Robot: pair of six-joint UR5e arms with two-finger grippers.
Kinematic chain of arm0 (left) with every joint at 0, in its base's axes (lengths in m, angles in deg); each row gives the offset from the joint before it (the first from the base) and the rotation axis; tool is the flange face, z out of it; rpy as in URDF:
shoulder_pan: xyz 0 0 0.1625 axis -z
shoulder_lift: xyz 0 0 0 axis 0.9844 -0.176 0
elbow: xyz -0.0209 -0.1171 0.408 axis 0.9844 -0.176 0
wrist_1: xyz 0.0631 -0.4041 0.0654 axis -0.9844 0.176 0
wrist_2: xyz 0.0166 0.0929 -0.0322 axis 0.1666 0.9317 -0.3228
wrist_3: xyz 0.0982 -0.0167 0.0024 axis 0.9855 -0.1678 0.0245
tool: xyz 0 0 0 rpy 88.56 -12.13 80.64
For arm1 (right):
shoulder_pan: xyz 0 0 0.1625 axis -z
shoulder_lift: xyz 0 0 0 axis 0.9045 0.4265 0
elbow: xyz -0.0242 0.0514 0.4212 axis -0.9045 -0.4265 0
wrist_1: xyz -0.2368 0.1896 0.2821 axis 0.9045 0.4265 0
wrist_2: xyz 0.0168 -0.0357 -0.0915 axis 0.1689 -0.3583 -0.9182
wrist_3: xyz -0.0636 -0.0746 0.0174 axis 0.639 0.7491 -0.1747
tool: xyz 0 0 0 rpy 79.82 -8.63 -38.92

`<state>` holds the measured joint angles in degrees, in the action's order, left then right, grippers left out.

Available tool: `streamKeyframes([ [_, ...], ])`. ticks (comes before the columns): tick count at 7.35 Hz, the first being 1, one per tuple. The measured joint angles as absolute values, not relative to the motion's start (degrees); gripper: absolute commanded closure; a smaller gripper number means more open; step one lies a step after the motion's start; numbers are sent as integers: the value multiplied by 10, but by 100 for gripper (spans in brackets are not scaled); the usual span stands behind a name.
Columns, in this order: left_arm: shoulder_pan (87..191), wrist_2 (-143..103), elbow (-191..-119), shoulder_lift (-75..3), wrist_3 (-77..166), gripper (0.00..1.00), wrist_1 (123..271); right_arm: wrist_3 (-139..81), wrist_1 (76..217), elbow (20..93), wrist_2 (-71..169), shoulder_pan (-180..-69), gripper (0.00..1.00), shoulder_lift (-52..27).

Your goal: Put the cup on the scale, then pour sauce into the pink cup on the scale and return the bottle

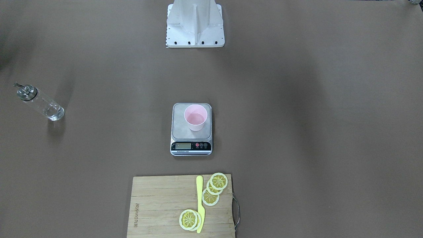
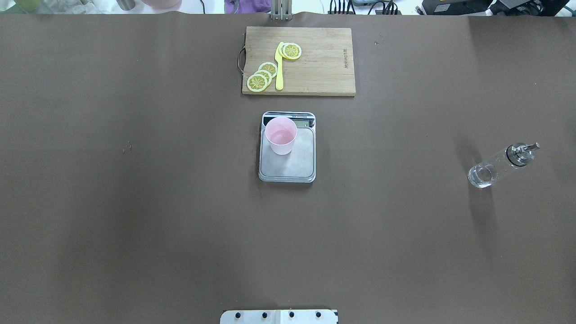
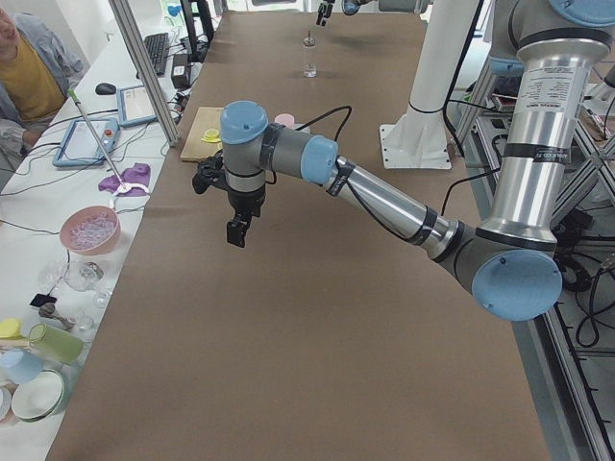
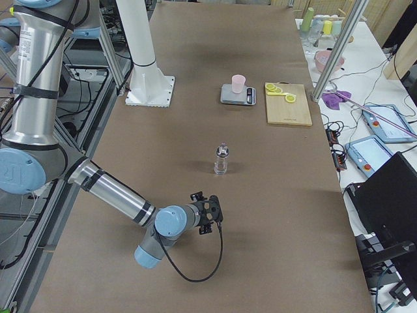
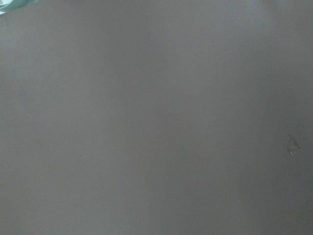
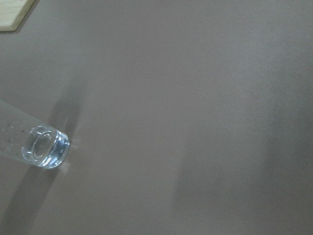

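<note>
The pink cup (image 1: 195,117) stands upright on the silver scale (image 1: 180,129) at the table's middle, also in the overhead view (image 2: 281,136), on the scale (image 2: 297,164). It seems to hold a little clear liquid. The glass bottle (image 2: 499,164) stands upright on the table far to the robot's right, apart from everything (image 1: 41,101) (image 4: 221,160); its base shows in the right wrist view (image 6: 41,147). My left gripper (image 3: 235,230) hangs above bare table. My right gripper (image 4: 208,212) is low, short of the bottle. Both are open.
A wooden cutting board (image 2: 324,63) with lemon slices (image 2: 263,76) and a yellow knife (image 2: 279,67) lies beyond the scale. The robot's white base (image 1: 195,24) stands at the near edge. A person (image 3: 29,67) sits beside the table.
</note>
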<state>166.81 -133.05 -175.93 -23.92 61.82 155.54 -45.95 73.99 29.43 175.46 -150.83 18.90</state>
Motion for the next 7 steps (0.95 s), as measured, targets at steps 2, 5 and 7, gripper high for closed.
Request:
streamKeyframes([
  [2,1668,-1339,-1764,-240,617,2,1558,-460,862,304,1737,-1534,10,181],
  [5,1666,-1338,-1766,-241,618,2,1559,-459,941,310,1676,-1491,10,173],
  [7,1664,-1338,-1758,-243,618,2,1557,-454,995,324,1655,-1461,10,159],
])
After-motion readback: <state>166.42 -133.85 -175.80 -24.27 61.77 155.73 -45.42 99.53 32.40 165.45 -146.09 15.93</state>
